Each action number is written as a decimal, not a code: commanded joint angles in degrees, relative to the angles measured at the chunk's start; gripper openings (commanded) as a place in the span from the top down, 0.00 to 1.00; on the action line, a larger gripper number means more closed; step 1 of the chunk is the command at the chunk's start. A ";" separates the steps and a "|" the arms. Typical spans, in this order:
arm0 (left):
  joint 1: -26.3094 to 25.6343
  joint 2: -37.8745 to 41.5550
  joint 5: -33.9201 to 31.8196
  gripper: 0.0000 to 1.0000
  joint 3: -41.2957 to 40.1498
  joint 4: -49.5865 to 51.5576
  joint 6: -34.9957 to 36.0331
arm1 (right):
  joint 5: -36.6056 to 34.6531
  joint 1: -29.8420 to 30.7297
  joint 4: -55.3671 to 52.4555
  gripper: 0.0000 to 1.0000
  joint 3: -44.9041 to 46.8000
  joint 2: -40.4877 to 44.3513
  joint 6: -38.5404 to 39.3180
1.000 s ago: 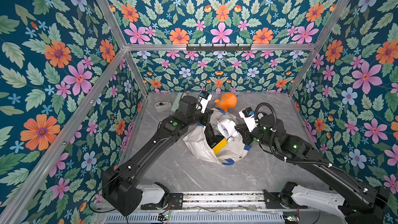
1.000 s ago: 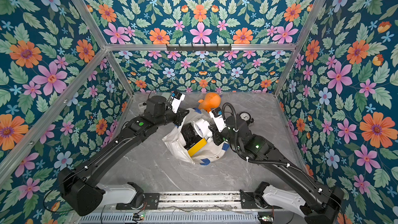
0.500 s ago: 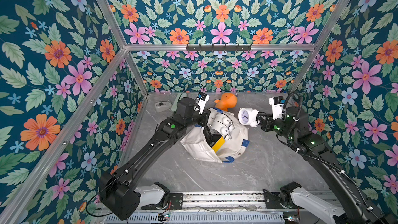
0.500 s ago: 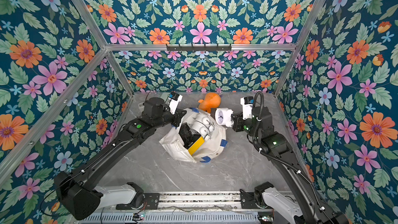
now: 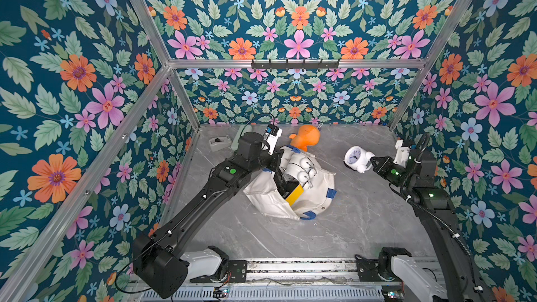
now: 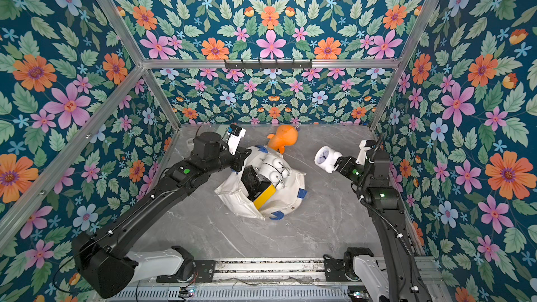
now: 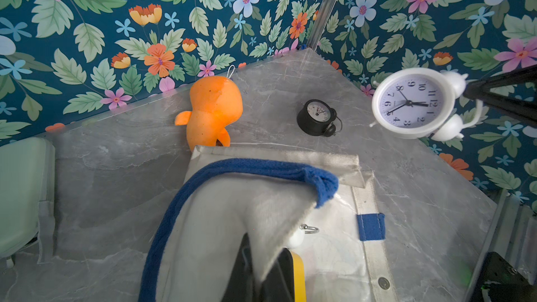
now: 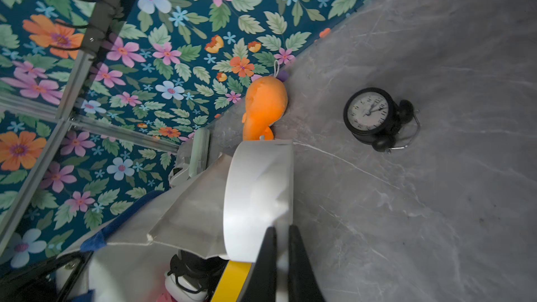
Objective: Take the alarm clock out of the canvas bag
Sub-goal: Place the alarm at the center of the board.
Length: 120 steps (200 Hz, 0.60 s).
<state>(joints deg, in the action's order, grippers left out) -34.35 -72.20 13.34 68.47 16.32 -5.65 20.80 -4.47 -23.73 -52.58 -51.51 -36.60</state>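
Clock [image 5: 355, 158] aloft, clamped at its bell end between the fingers of the right gripper [image 5: 372, 164] and well apart from the bag [image 5: 319, 199]. The left gripper [image 7: 263, 265] is clenched on the bag's canvas rim, which passes between its fingers. The clock looks light, rigid and smooth-shelled, so probably slippery. The bells and handle appear the surest hold, and the face the most fragile part.

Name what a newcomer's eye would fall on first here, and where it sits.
The white alarm clock stands out, gripped by the right hand, out to the right of the canvas bag. Next come the orange plush toy by the back wall and the left hand pinching the bag's rim.
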 commanded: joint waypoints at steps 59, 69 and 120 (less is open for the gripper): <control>0.02 0.75 -0.34 1.00 0.00 -7.26 0.83 | 8.78 -8.38 10.33 1.00 12.58 -5.04 -17.93; -0.02 0.71 -0.40 1.00 0.00 -7.32 0.85 | 8.11 -8.39 10.98 1.00 13.55 -5.73 -18.39; 0.03 0.66 -0.25 1.00 0.00 -7.29 0.73 | 5.35 -8.39 14.48 1.00 17.29 -9.82 -19.47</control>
<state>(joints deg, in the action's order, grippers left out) -34.35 -71.99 13.23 68.16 16.12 -5.65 27.40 -12.88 -13.54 -36.10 -60.03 -54.11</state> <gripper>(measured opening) 0.064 0.079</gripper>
